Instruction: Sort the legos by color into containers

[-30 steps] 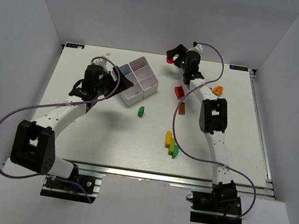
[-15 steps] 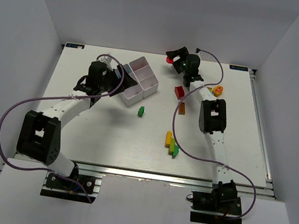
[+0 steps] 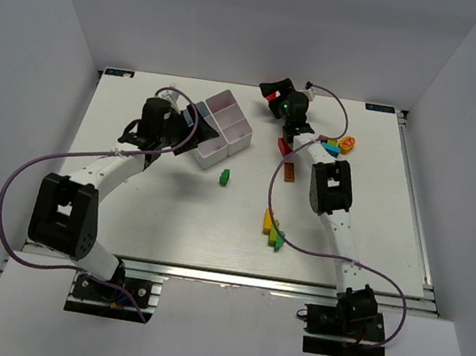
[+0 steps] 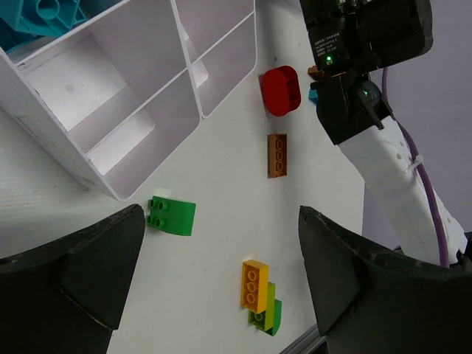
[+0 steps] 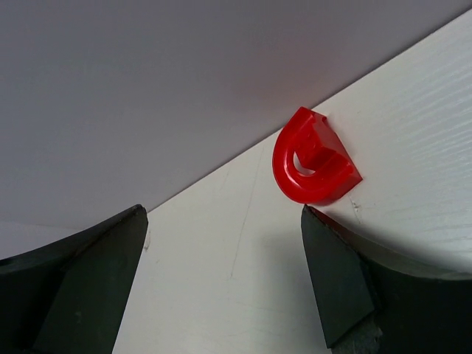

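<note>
At the surface's far edge, I see my right gripper [image 5: 221,221] spread apart near a red curved lego [image 5: 313,158]. My left gripper [image 4: 221,221] gapes beside the white tray [image 4: 188,63]; a green lego [image 4: 171,215] lies by its corner.

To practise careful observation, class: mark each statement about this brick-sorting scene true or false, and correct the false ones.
1. The right pincer stands open and holds nothing. True.
2. The red half-round piece lies in the white tray. False: it lies on the table, close to the back wall.
3. A green brick lies on the table outside the tray. True.
4. The left pincer grips the orange brick. False: it is open and empty, and that brick lies loose on the table.
</note>
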{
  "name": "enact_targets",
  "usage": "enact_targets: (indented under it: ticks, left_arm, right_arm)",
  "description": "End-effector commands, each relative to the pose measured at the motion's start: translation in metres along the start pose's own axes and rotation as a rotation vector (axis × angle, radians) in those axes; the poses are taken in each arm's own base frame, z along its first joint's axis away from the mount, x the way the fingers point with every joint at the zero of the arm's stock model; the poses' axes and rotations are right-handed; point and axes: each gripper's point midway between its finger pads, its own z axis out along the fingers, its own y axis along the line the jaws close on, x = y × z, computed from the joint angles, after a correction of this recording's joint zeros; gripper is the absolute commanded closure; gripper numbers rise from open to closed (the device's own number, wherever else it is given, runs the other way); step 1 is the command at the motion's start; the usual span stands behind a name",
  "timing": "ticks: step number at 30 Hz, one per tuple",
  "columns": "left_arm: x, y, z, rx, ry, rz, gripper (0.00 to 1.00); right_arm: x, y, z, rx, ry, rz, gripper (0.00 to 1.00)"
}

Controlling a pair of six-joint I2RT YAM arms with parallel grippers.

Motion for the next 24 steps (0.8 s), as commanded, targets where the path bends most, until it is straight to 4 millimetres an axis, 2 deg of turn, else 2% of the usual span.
enact_targets:
  ticks: [1,5,13,18,24]
  left_arm:
    - [-0.013,-0.014,-0.005,0.031,-0.022,0.019,0.06]
    - [-0.014,-0.016,-0.002,0.036,-0.015,0.021,0.06]
    - [-0.010,-0.014,0.002,0.033,0.003,0.013,0.06]
    - [-0.010,-0.012,0.004,0.030,0.006,0.011,0.06]
    - [-0.011,-0.015,0.008,0.047,0.004,0.013,0.07]
  right_arm:
    - [-0.031,0.020,0.005,-0.034,-0.139,-0.011,0.11]
    - [-0.038,0.011,0.006,-0.008,-0.188,-0.020,0.11]
    - [-0.044,0.010,0.007,-0.010,-0.220,-0.015,0.11]
    - [-0.044,-0.001,0.008,0.019,-0.234,-0.034,0.11]
    - [-0.055,0.002,0.006,0.013,-0.252,-0.099,0.11]
